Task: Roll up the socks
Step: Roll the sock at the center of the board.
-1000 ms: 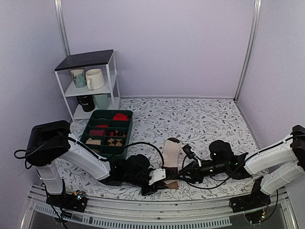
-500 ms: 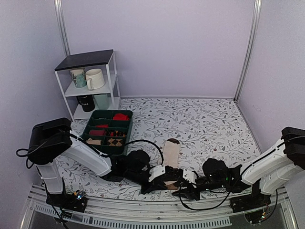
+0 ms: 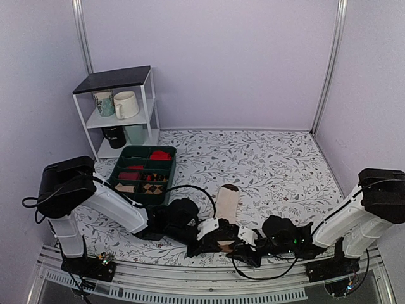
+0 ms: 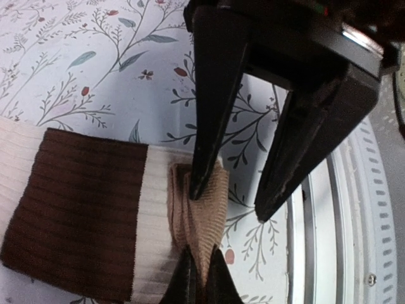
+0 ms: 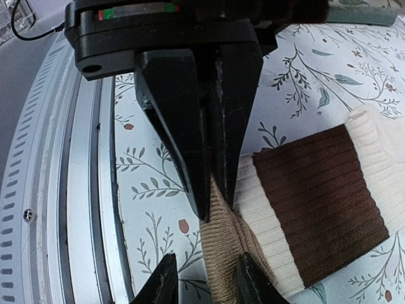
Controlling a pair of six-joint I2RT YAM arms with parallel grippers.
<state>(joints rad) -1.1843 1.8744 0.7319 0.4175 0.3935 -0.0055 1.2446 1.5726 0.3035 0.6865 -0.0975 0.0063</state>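
Note:
The socks (image 3: 226, 204) lie flat near the table's front edge, cream with a dark brown end at the far side. In the left wrist view a wide brown band (image 4: 76, 215) and a tan ribbed cuff (image 4: 212, 215) show. My left gripper (image 4: 199, 261) is shut on that cuff; it also shows from above (image 3: 223, 242). My right gripper (image 5: 207, 259) is open, its fingers either side of the same tan cuff (image 5: 221, 247), facing the left gripper. From above the right gripper (image 3: 236, 246) meets the left at the socks' near end.
A green divided tray (image 3: 121, 166) at the left holds red and checked rolled socks. A white shelf (image 3: 150, 101) with mugs stands at the back left. The metal front rail (image 4: 316, 240) runs just beside the cuff, also in the right wrist view (image 5: 63, 190).
My right gripper has moved left and toward the front edge, from beside the socks to their near cuff. The left gripper has stayed shut on the cuff.

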